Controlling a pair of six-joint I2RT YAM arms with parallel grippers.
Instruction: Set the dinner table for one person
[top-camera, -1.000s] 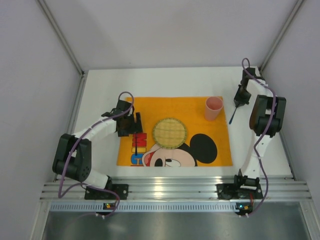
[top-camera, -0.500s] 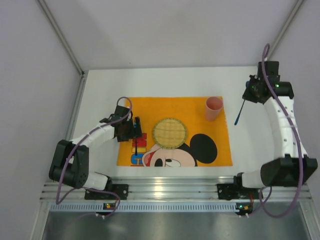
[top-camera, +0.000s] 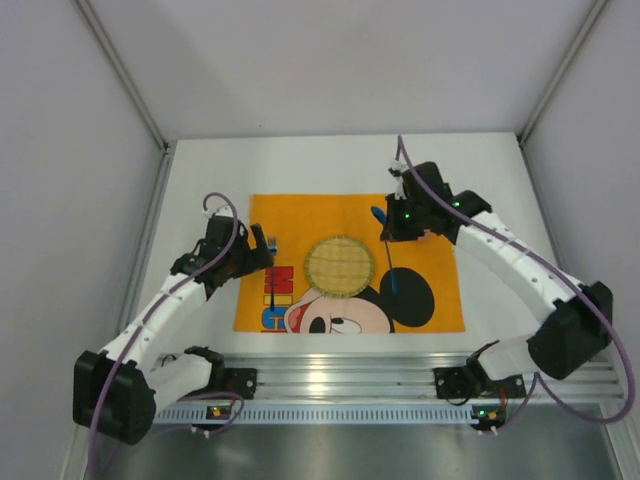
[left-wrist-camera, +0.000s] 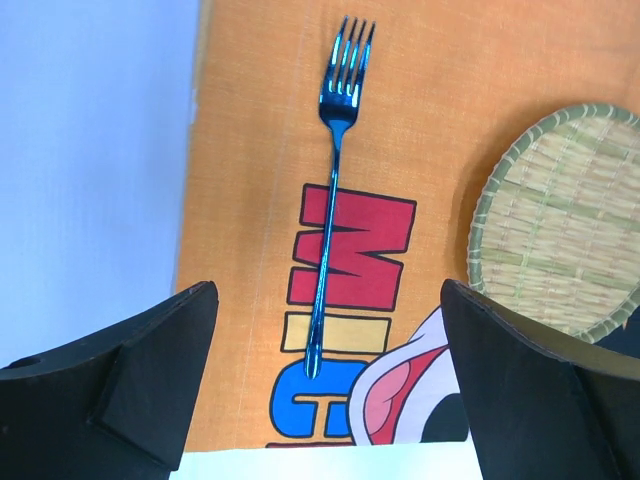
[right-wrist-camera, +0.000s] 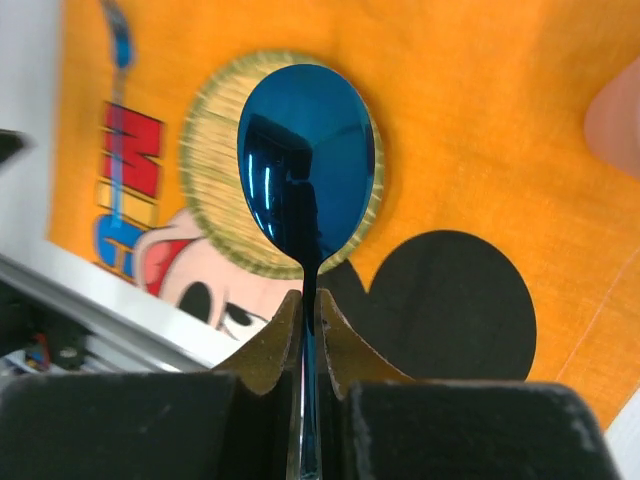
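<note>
Dinner table (top-camera: 330, 165): white top; we see it all round the orange placemat (top-camera: 300, 215), silver rail at the near edge.
Left gripper (top-camera: 263, 242): jaws spread wide, holding nothing.
Fork (left-wrist-camera: 335, 180): flat on the placemat, left of the woven plate (top-camera: 340, 266).
Right gripper (right-wrist-camera: 310, 320): pinched tight on the blue spoon (right-wrist-camera: 308, 160), which we see over the placemat.

Plain pale grey walls (top-camera: 330, 60) close the dinner table (top-camera: 320, 165) on its far, left and right edges. Slim metal posts (top-camera: 120, 70) rise at both far corners. The light is soft and even.
</note>
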